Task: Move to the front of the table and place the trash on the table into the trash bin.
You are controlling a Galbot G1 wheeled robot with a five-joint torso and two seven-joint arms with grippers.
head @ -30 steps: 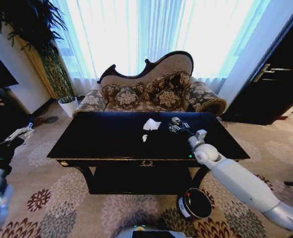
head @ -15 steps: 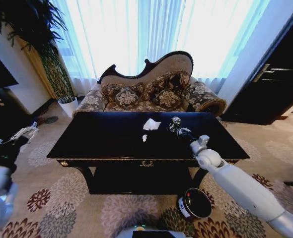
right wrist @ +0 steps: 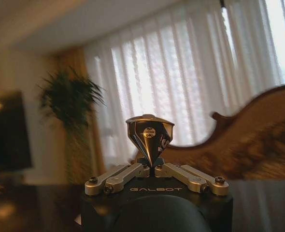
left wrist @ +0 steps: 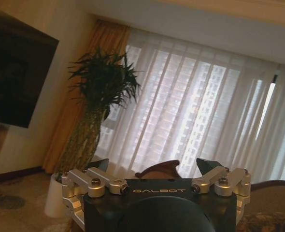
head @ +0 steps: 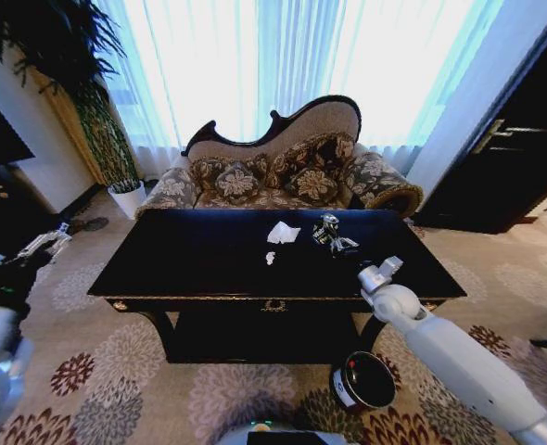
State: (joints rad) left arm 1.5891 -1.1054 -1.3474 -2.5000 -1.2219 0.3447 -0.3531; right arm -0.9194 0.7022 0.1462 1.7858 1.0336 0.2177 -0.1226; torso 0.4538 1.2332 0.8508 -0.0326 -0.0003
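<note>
While the robot faces the front of the table [head: 199, 269], its right gripper [head: 333, 241] reaches over the glossy black top near the right end, closed on a crushed shiny wrapper [head: 329, 229]; the right wrist view shows the fingers drawn together, pinching the silvery wrapper [right wrist: 149, 133] upright between them. A crumpled white tissue [head: 283, 233] lies on the table just left of the held piece, and a tiny white scrap [head: 270, 258] rests nearer the front edge, slightly apart from the tissue. On the patterned carpet [head: 134, 380] below the table's front right corner stands the trash bin [head: 362, 381], dark and round with a white label on its side, under the outstretched right arm. At the left of the table, well clear of it, the left gripper [head: 49, 243] is held off the floor with its fingers spread wide; the left wrist view shows the open left gripper [left wrist: 159, 166] aimed toward the curtained window [left wrist: 200, 121] and a potted plant [left wrist: 96, 104]. Behind the table sits a floral sofa [head: 283, 176].
</note>
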